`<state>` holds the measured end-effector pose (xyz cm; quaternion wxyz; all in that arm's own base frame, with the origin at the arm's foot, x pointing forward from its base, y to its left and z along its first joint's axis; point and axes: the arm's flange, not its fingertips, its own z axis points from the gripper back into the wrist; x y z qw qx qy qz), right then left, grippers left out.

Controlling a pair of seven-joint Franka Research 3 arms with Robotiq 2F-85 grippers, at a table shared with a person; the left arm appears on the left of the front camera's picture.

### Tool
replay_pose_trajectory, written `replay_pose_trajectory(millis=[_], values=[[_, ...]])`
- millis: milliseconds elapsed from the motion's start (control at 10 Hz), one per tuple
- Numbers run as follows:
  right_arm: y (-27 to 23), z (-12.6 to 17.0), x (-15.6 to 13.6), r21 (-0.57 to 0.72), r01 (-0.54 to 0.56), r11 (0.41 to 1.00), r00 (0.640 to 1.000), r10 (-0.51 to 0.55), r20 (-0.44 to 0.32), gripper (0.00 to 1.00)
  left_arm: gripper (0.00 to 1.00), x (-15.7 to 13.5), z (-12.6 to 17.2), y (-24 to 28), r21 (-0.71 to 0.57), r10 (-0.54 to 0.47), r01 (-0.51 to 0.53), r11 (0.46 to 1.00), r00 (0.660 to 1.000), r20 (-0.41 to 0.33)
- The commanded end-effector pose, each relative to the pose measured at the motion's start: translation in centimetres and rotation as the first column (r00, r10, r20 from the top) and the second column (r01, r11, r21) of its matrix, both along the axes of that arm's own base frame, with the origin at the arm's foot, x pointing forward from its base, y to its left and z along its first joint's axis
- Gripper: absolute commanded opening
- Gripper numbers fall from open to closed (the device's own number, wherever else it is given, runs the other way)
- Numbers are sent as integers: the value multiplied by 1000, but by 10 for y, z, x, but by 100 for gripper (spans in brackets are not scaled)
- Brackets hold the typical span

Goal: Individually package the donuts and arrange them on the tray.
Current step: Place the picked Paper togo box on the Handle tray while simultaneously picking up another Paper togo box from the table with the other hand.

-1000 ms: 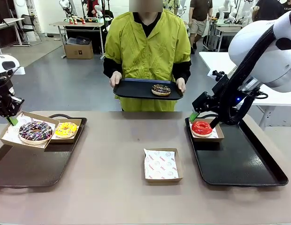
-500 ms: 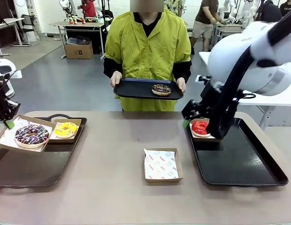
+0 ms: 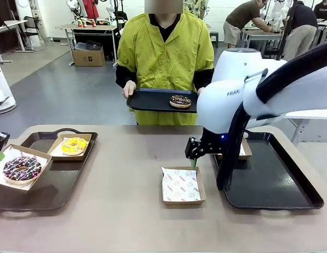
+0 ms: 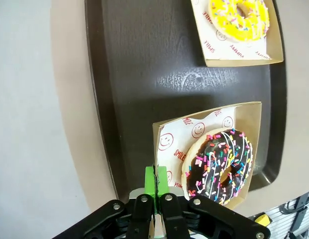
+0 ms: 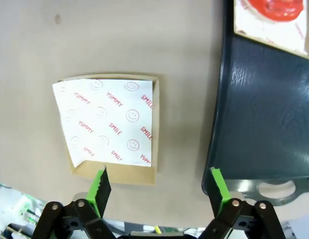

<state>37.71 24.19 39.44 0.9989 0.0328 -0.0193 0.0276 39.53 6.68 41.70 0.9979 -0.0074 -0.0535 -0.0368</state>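
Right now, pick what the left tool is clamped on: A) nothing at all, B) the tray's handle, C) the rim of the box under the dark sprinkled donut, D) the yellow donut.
C: the left wrist view shows the left tool shut on the rim of the box holding the dark sprinkled donut.

On the counter, the near box, holding one donut, overlaps the left edge of the left tray. The far box, holding a second donut, sits on that tray behind it. The middle box lies left of the right tray, whose far corner seemingly holds another.
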Motion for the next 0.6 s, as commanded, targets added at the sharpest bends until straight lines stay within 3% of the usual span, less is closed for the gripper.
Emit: replay_pose_trajectory(millis=[0, 300, 500], values=[[10, -19, 6, -45, 50, 998, 998, -49, 28, 100, 1, -2, -12, 10, -11, -18, 19, 1000, 1000, 20], [21, -46, 10, -43, 22, 999, 1000, -21, 19, 100, 1, -4, -18, 10, -20, -31, 32, 999, 999, 22], [23, -58, 14, -48, 5, 999, 1000, -4, 13, 100, 1, -1, -25, 6, 5, 20, -20, 1000, 999, 33]])
